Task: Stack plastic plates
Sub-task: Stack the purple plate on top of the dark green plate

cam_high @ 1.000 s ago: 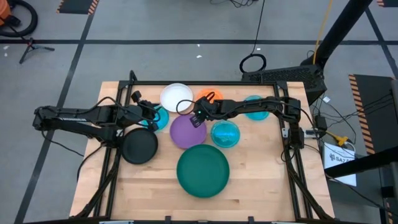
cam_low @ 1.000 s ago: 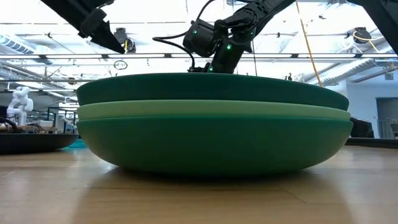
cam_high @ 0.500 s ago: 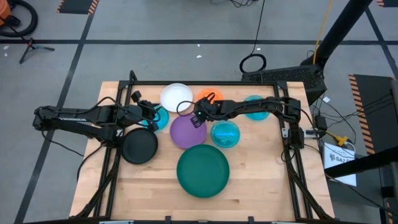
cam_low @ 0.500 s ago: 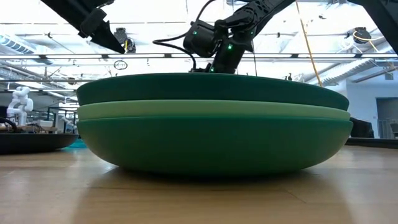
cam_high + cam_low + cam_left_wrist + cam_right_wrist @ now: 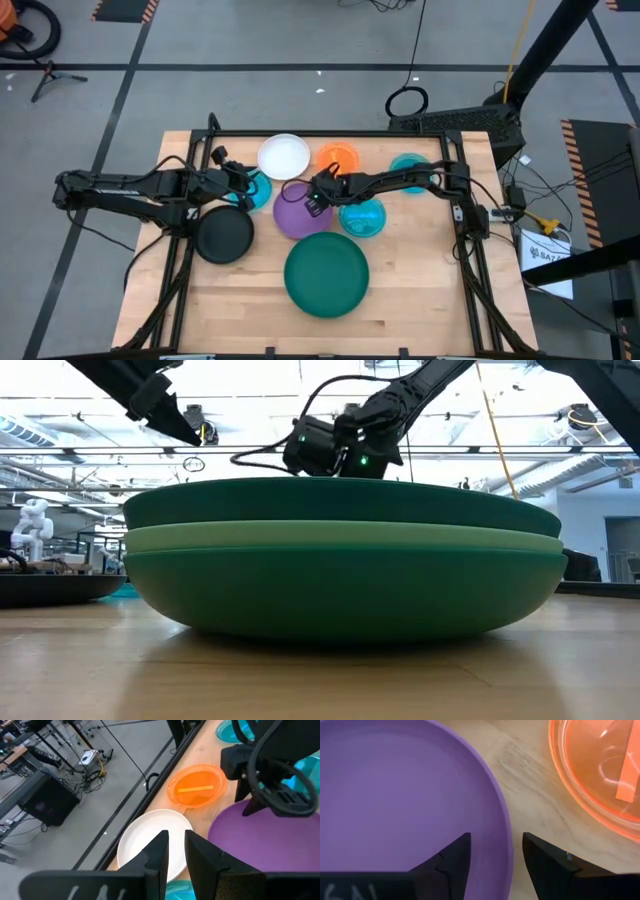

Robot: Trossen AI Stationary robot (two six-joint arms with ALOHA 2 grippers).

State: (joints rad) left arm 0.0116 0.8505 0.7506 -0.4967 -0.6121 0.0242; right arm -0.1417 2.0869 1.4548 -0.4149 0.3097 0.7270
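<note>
Right gripper (image 5: 492,857) sits open, straddling the smooth purple plate's (image 5: 395,795) round rim, glossy orange plate (image 5: 600,775) just beside it.

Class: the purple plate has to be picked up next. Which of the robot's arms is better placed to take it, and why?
The right. Its hand hangs open over the purple plate's rim, one finger on each side of the edge in its wrist view. The left hand sits farther off, above a blue plate.
</note>
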